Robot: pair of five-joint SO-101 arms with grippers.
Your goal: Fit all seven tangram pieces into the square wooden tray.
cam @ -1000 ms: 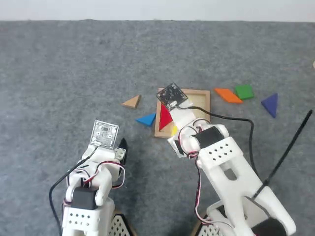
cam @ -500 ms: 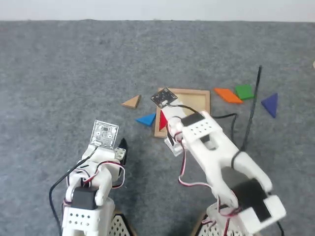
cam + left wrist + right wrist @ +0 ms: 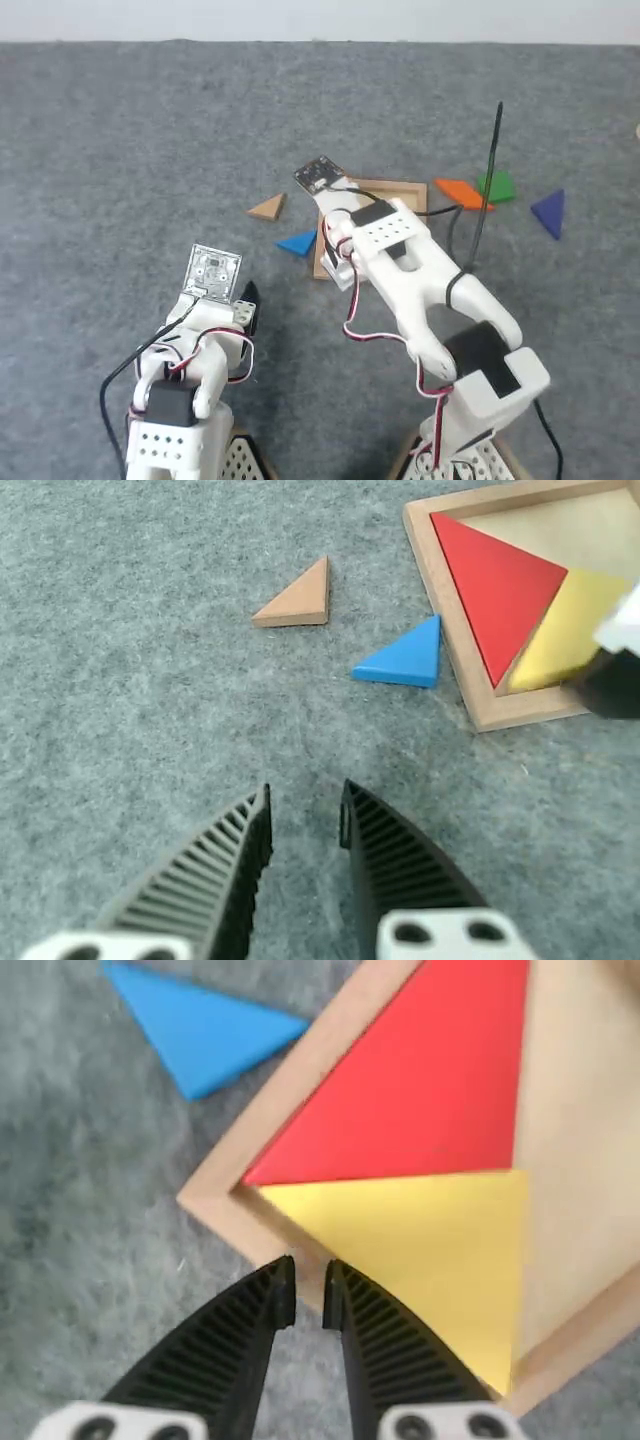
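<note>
High view: on the grey felt [image 3: 150,130], a tan triangle [image 3: 268,208] lies at ten o'clock from the square wooden tray [image 3: 408,186]. A blue triangle [image 3: 298,243] lies at nine o'clock, just beside the tray's rim. At three o'clock an orange parallelogram [image 3: 460,192] sits just beside a green square [image 3: 497,185], with a dark blue triangle [image 3: 549,212] farther out. The right arm [image 3: 400,260] stretches over the tray and hides most of it. The right gripper [image 3: 308,1282] hangs above the tray's corner rim, its fingers almost pressed together, holding nothing. The left gripper [image 3: 305,802] hovers over bare felt at seven o'clock from the tray, fingers slightly parted and empty. Inside the tray a red triangle [image 3: 420,1090] and a yellow triangle [image 3: 430,1250] lie edge to edge.
</note>
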